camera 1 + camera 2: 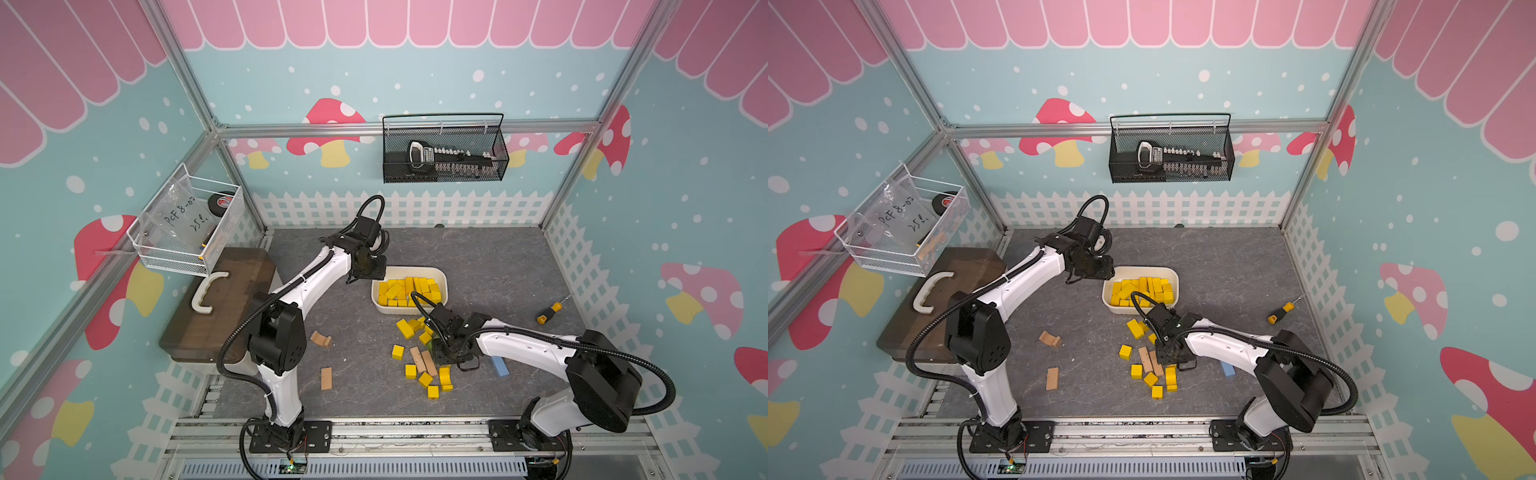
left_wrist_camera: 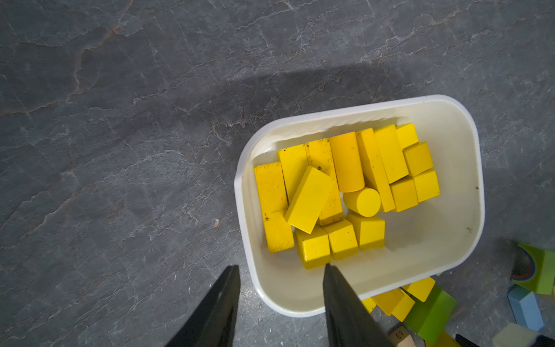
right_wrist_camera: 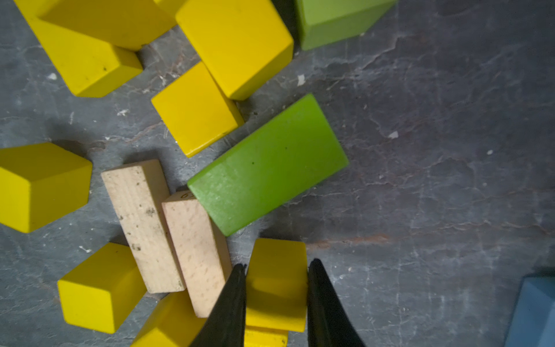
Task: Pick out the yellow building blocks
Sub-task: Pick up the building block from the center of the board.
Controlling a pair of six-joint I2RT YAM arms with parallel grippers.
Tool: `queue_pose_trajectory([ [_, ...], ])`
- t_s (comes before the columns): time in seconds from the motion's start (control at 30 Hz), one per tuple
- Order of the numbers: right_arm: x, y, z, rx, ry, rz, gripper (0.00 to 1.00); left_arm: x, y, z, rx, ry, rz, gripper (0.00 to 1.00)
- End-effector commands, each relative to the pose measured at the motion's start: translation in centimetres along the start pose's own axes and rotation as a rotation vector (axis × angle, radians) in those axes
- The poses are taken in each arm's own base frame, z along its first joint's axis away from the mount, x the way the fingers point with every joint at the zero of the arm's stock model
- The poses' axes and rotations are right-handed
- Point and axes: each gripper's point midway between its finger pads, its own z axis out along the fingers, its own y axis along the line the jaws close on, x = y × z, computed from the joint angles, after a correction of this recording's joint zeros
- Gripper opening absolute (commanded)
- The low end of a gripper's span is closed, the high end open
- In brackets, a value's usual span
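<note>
Likely light, stiff, slick-painted, the yellow block (image 3: pixel 276 282) sits clamped across flat sides by right fingers (image 3: pixel 231 300); left fingers (image 2: pixel 216 306) gape empty.

The cell is being overlooked from high in front in both top views. The white tub (image 1: pixel 386 309) is being shared with the left wrist view, aimed down nearby; yellow blocks (image 3: pixel 195 108) are being framed closer by the right wrist view.
</note>
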Motion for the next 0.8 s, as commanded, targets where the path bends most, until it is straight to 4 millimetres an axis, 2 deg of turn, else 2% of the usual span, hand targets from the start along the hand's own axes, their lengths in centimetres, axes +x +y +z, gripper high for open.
queue_pose_trajectory([
  [0.0,-0.2,-0.1,-0.9,0.013,-0.021,0.006,0.24,-0.1,0.0,-0.8,0.010,-0.007,0.015,0.49],
  [0.13,-1.3,0.3,-2.0,0.005,-0.064,-0.002,0.23,-0.1,-0.1,-0.8,0.013,-0.006,0.014,0.49],
  [0.37,-4.7,1.0,-5.0,0.017,-0.162,-0.030,0.25,0.2,-0.8,-0.6,0.017,0.000,0.029,0.49],
  [0.77,-10.8,1.8,-6.6,0.037,-0.223,-0.061,0.24,0.4,-1.8,-0.6,0.035,0.003,0.042,0.50],
])
